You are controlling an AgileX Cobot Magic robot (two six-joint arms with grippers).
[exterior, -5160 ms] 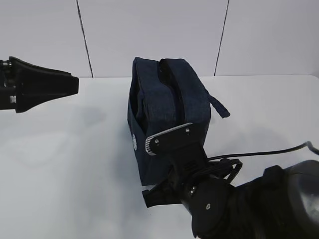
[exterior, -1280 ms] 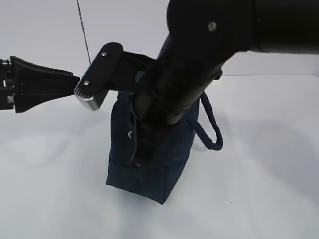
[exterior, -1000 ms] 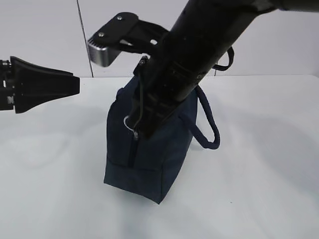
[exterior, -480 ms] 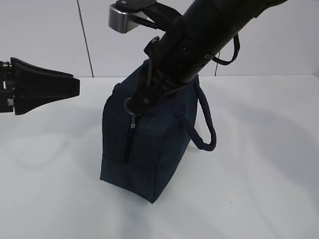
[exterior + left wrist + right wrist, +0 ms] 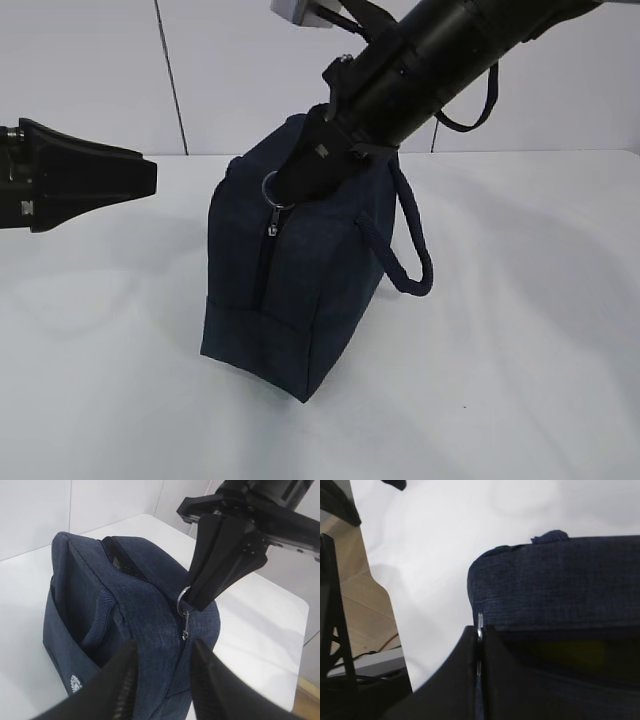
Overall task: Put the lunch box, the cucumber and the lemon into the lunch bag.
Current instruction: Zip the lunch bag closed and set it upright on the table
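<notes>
White table (image 5: 520, 330), pale wall panels (image 5: 80, 70), possibly wood floor (image 5: 370, 605)

Right arm (image 5: 440, 60): matte black, thick and cylindrical, with a small round screw head near its lower end.
Right arm bracket (image 5: 305, 10): silver-grey metal, cut off by the top edge of the exterior view.
Right gripper (image 5: 202, 597): black, its fingers flat wedges narrowing to a point.
Left gripper (image 5: 150, 178): black and wedge-shaped, a small white marking on its body.
Left gripper fingers (image 5: 125, 685): black, ribbed on the inner faces.
</notes>
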